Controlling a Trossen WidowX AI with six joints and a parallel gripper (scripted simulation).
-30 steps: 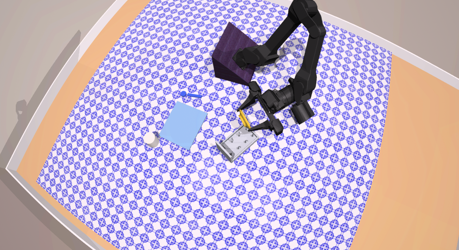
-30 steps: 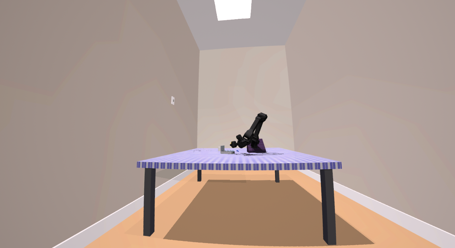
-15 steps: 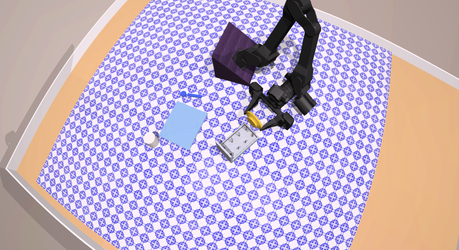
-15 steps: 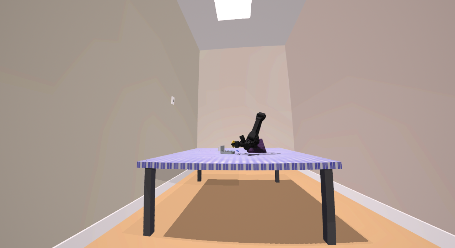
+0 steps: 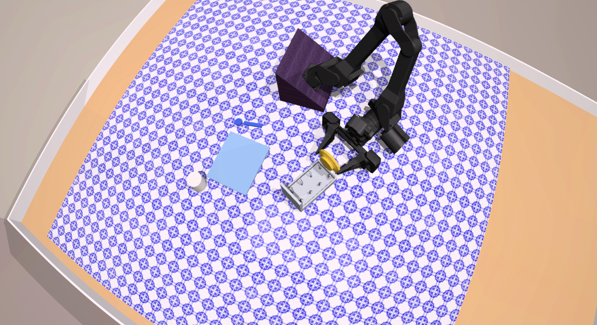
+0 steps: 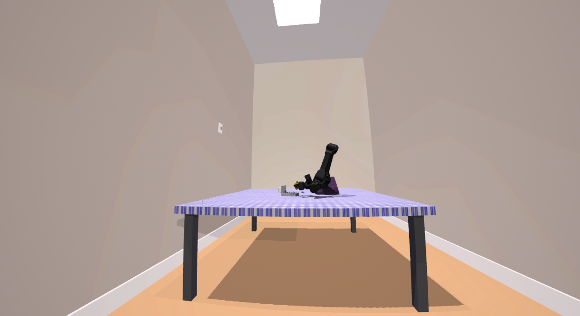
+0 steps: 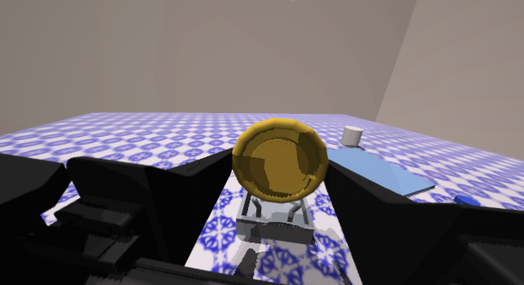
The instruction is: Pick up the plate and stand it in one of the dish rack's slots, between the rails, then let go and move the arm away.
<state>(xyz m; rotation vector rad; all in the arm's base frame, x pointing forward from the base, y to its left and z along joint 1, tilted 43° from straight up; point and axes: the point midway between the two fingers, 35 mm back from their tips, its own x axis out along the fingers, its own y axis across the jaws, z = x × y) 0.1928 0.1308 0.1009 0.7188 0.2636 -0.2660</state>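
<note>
Gripper [image 5: 329, 160] low, clamping upright plate [image 5: 328, 160] over rack [image 5: 308, 184] end.

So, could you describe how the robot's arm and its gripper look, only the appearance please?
The arm is matte black throughout, built of blocky, angular links joined by rounded cylindrical joints. The gripper is black too, with a crossbar and two long fingers that taper to points. No cables, markings or labels are visible on it.
</note>
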